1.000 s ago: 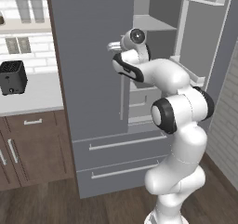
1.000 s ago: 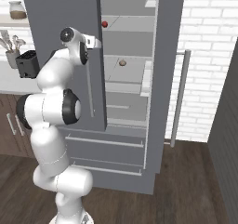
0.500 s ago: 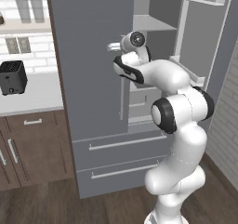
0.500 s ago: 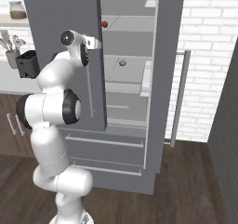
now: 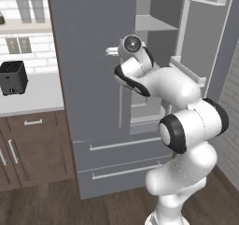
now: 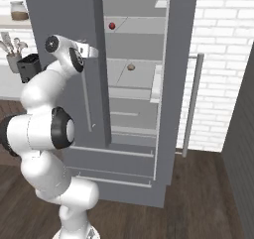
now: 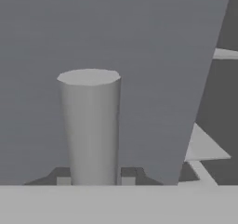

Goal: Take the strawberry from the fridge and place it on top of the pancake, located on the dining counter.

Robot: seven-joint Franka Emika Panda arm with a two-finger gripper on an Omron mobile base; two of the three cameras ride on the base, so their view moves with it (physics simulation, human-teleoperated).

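Note:
The grey fridge (image 5: 88, 56) has its right door swung open and its left door (image 6: 64, 15) turned towards me. My gripper (image 5: 110, 51) is shut on the top of the left door's long thin handle (image 7: 89, 125), which stands as a grey cylinder between my fingertips (image 7: 128, 174). The gripper (image 6: 94, 49) also shows from the right side, at the door's edge. The strawberry (image 6: 112, 25), a tiny red ball, lies on an upper shelf inside. A brownish lump (image 6: 131, 67) sits one shelf lower. The pancake and the dining counter are out of view.
The open right door (image 5: 205, 42) juts out beside my arm, its handle (image 6: 191, 104) near a white brick wall (image 6: 218, 59). Two wide drawers (image 5: 121, 158) run below. A black toaster (image 5: 12, 77) stands on the white worktop (image 5: 37, 95) over brown cabinets (image 5: 32, 144).
The fingers have closed from wide open onto the left door's handle. The arm has drawn back and pulled the door partly open.

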